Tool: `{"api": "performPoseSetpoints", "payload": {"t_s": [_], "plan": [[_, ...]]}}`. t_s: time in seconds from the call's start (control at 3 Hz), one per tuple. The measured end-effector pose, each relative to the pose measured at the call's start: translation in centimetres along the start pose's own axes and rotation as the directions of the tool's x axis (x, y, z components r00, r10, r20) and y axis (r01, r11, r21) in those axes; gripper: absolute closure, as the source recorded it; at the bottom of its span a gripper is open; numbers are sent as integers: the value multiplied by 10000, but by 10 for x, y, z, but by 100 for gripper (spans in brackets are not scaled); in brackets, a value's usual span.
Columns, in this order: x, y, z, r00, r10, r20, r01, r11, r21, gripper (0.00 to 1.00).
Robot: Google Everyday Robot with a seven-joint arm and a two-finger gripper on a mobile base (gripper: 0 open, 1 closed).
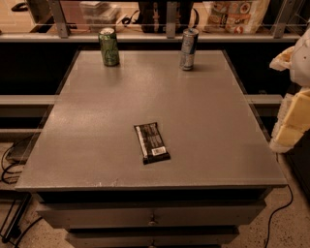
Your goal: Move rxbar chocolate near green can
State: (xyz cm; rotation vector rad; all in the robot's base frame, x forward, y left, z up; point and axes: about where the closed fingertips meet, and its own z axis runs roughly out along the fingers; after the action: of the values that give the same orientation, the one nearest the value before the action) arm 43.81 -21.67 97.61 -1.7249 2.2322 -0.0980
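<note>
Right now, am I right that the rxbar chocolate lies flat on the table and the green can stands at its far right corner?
Not quite. The camera view shows the green can standing at the far left corner of the table; the silver-and-blue can is further right. The rxbar chocolate does lie flat. The gripper sits beyond the table's right edge.

Grey table (97, 145) with two knobbed drawers (152, 215) beneath. Speckled floor (295, 232); black cables (280, 210) trail at both sides. Behind, a ledge (145, 37) with metal posts (59, 19) carries printed bags (235, 14). Lighting is dim and warm-toned. The gripper (293, 121) is at the right edge of view, beside the table.
</note>
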Motion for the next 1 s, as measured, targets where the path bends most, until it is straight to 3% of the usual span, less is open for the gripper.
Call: {"api": "performPoseSetpoints", "payload": {"t_s": [0.67,1.0], "plan": [[1,-2,1,9995,-103,287,101,9999,55,0],[-6,-11,14,9905,-146,1366,153,9999,-40,0]]}}
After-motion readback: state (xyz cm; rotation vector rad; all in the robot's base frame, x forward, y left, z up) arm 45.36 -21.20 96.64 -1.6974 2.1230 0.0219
